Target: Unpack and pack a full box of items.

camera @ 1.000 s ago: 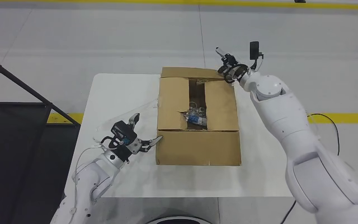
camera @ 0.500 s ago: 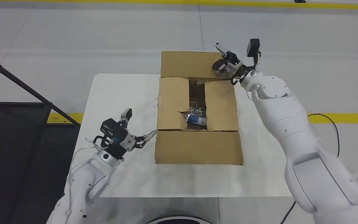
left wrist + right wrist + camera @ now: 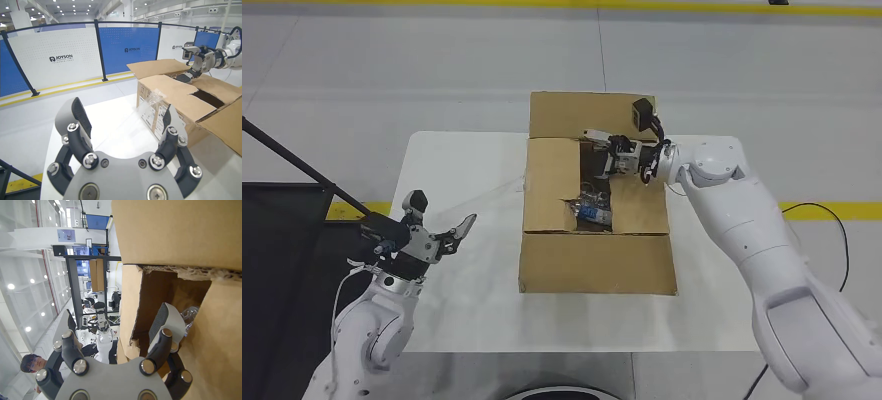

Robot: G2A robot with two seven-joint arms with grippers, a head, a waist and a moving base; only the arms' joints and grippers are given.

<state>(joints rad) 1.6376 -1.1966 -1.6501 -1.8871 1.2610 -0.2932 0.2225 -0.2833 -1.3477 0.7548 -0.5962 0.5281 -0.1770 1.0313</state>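
A brown cardboard box (image 3: 597, 262) stands mid-table, its far flap folded outward and a gap between the side flaps. Clear plastic bottles (image 3: 592, 210) lie inside, also seen as bottles (image 3: 189, 315) past one finger. My right gripper (image 3: 600, 150) is open at the far end of the gap; in its own view the right gripper (image 3: 117, 321) has a flap edge (image 3: 130, 306) between its fingers. My left gripper (image 3: 437, 232) is open and empty, well left of the box. A strip of clear tape (image 3: 153, 96) hangs off the box's left edge toward the left gripper (image 3: 122, 106).
The white table (image 3: 472, 165) has bare surface left of the box and a narrower band in front. A black frame (image 3: 302, 165) stands off the table's left side. Fence panels (image 3: 113, 49) line the room beyond.
My left gripper drew back leftward from the box's near left corner. My right gripper came from the box's far right corner to the gap between the flaps.
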